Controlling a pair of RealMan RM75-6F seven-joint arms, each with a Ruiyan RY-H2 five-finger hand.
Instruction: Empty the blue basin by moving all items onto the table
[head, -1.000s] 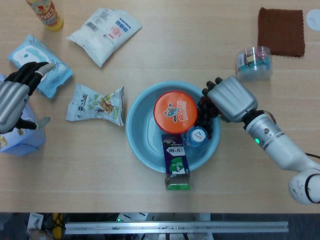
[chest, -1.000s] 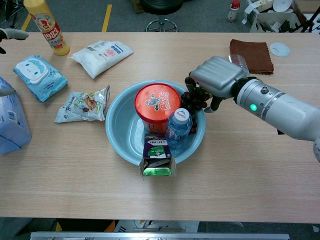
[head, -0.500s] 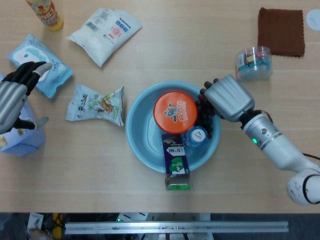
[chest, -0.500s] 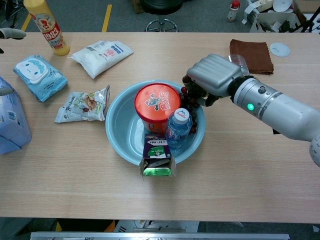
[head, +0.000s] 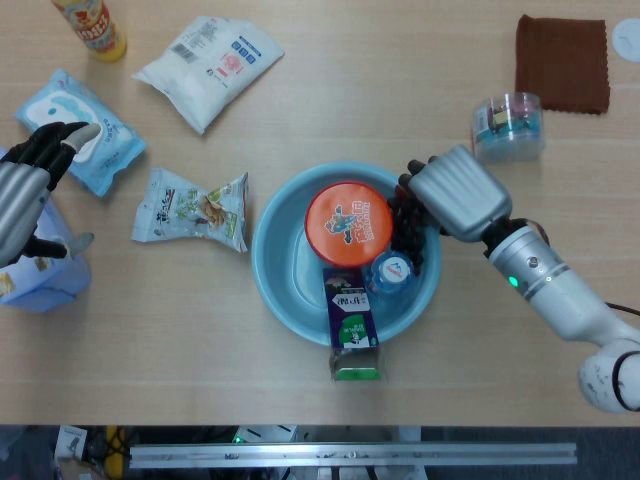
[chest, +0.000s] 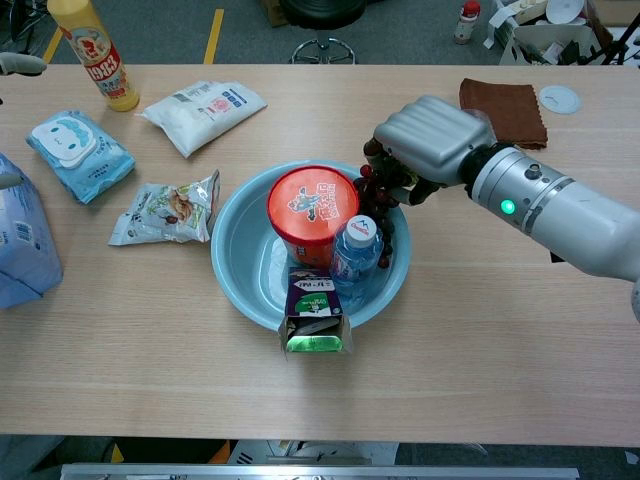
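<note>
1. The right robot hand (chest: 432, 138) is curled over the bunch of dark grapes (chest: 385, 190) at the right inner rim of the blue basin (head: 290, 285). Its fingers wrap the top of the bunch, so I judge it is grasping the grapes.
2. Against the frames from 1 second ago, this robot hand has shifted slightly up and toward the basin's far-right rim. In the chest view the bunch now hangs a little higher below the palm. That looks like the start of a lift, though the lower grapes are still inside the basin.
3. The orange-lidded cup (head: 347, 222) has nudged slightly to the left, probably from the grapes dragging against it.
4. The small water bottle (chest: 357, 255) stands beside the cup. The purple and green carton (head: 353, 335) leans over the basin's near rim and has not moved.
5. So the basin still holds 4 items and none of them has reached the surface (head: 480, 350) yet; the task is at an early stage.
6. The left robot hand (head: 25, 200) sits at the far left edge beside a blue wipes pack (head: 80, 140) and a light blue package (chest: 22, 245). Its fingers are spread and it holds nothing, much as it did before.
7. A snack bag (head: 195, 208), a white pouch (head: 210, 65), a yellow bottle (chest: 92, 55), a clear tub (head: 508, 125) and a brown cloth (head: 562, 62) lie on the surface around the basin.
8. Next, the grapes need to clear the rim without tipping the bottle.
</note>
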